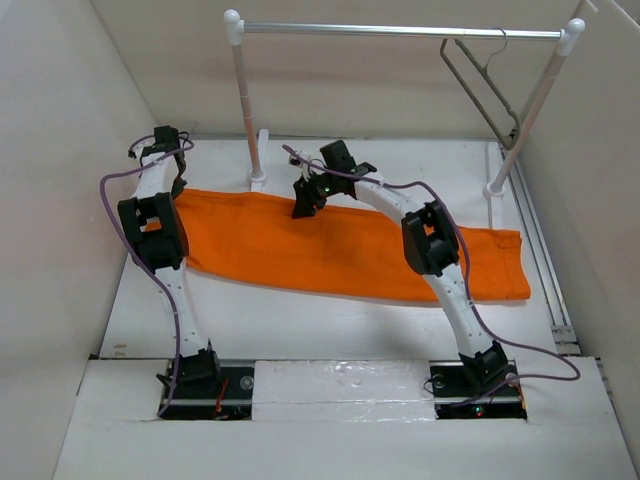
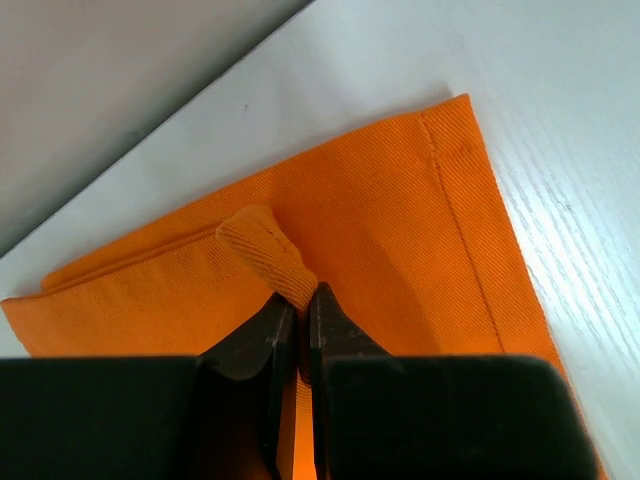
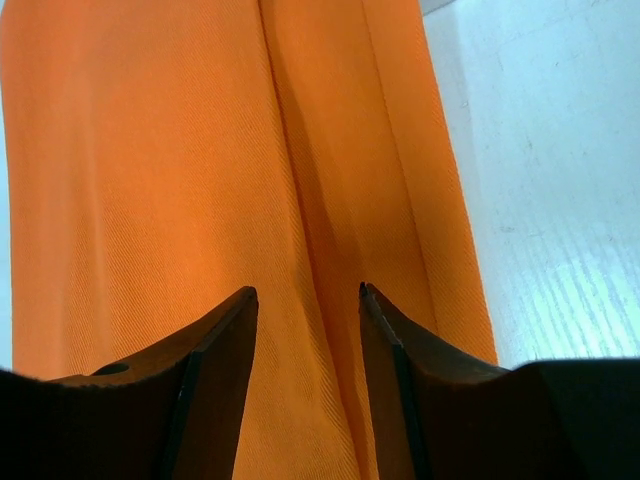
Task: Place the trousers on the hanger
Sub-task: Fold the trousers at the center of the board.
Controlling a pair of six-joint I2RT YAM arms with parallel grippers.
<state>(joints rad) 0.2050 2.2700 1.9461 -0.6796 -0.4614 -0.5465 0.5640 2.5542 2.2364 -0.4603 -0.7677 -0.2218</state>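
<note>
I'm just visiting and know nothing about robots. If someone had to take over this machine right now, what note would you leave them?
Left gripper: jaws shut on a small raised fold at one end of the trousers.
Right gripper: jaws open over the middle of the trousers, holding nothing.
The trousers lie flat across the table. The hanger hangs bare at the right end of the rail.
Done: one end pinched.
Left: grip with the right gripper, lift, drape the trousers over the hanger.
</note>
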